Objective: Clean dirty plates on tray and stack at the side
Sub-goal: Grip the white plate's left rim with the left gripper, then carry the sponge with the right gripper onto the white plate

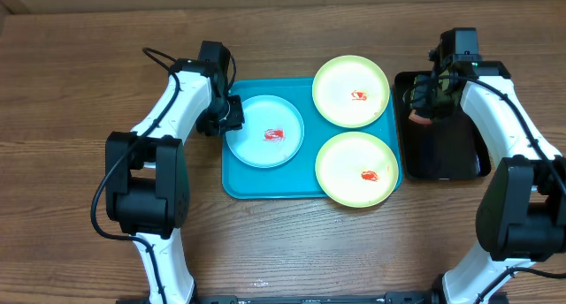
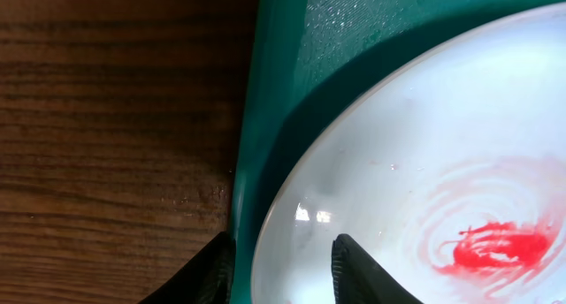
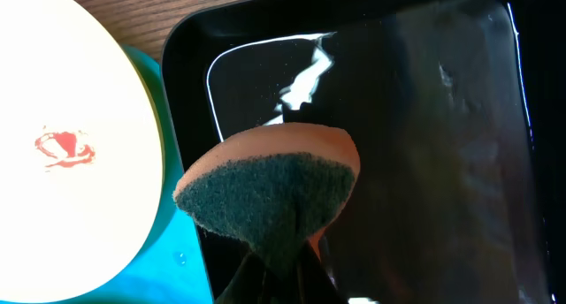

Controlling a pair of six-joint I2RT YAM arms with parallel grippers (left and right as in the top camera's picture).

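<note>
Three plates lie on the turquoise tray, each with a red smear. The light-blue rimmed plate is at the left, one yellow-green rimmed plate at the far right, the other at the near right. My left gripper is open, its fingers straddling the left rim of the light-blue plate, beside the tray wall. My right gripper is shut on an orange sponge with a dark green pad, held over the black tray.
The narrow black tray stands right of the turquoise tray, touching it. The far yellow-green plate and a corner of the turquoise tray show in the right wrist view. Bare wooden table lies left of the tray.
</note>
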